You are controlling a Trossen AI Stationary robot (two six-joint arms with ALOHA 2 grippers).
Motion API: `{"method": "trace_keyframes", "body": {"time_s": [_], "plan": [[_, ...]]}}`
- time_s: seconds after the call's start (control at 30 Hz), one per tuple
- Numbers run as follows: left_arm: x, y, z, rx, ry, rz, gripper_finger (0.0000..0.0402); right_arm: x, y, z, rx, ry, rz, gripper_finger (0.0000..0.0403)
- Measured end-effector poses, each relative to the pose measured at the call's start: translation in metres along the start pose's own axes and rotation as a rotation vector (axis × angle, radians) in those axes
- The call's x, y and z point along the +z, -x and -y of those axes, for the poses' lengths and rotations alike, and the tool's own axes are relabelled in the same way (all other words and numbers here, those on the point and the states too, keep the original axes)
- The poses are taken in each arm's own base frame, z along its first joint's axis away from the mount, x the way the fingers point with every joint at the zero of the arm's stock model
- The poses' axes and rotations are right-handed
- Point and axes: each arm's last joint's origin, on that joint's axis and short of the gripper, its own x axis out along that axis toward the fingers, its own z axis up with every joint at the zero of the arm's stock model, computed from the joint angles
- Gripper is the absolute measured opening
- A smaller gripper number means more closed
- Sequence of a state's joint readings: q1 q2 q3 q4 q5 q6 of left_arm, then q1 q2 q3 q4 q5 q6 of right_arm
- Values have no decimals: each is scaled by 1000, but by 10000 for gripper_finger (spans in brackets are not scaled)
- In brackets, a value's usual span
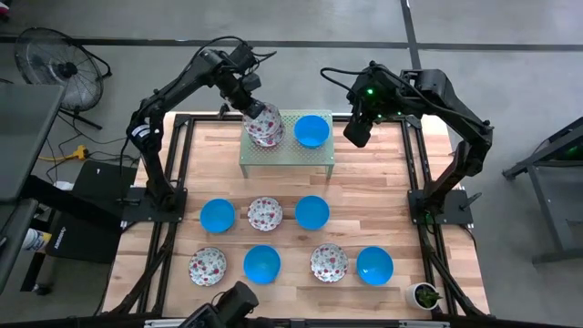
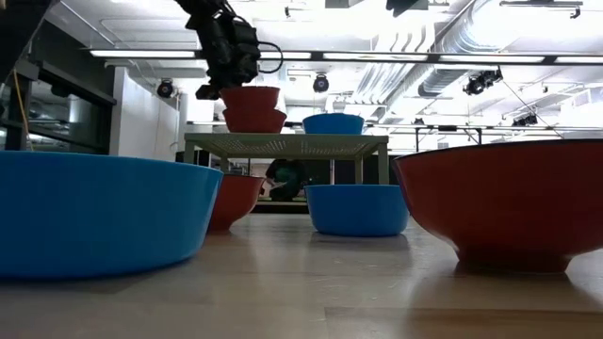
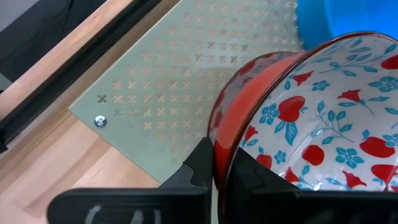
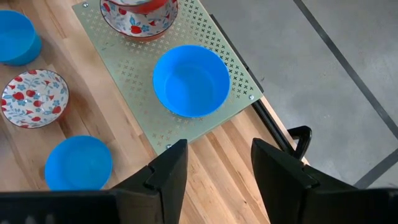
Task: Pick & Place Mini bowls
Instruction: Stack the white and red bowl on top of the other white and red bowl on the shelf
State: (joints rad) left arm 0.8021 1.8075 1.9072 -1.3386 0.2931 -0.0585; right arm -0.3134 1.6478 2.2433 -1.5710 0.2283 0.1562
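The left gripper (image 1: 258, 114) hangs over the rack's (image 1: 319, 155) left half, fingers pinching a floral bowl's (image 1: 265, 126) rim. The right gripper (image 1: 356, 133) waits spread beside the rack's right edge.

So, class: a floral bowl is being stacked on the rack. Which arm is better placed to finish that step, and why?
The left. Its end effector already grips the floral bowl's rim above another floral bowl on the rack. The right end effector hangs open beside the rack, holding nothing.

Legible text, labels, brands, numbers, signs: none. The bowls, rack, table and arms carry no readable marking. A dark object at the table's left edge bears pale lettering too small to read.
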Motion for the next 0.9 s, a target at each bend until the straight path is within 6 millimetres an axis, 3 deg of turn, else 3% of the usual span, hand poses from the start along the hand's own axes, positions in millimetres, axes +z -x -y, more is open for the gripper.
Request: {"method": "trace_keyframes", "body": {"time_s": [0.9], "plan": [[2, -8, 10, 52, -34, 1, 6, 0, 0, 0, 1, 2, 0, 165]]}}
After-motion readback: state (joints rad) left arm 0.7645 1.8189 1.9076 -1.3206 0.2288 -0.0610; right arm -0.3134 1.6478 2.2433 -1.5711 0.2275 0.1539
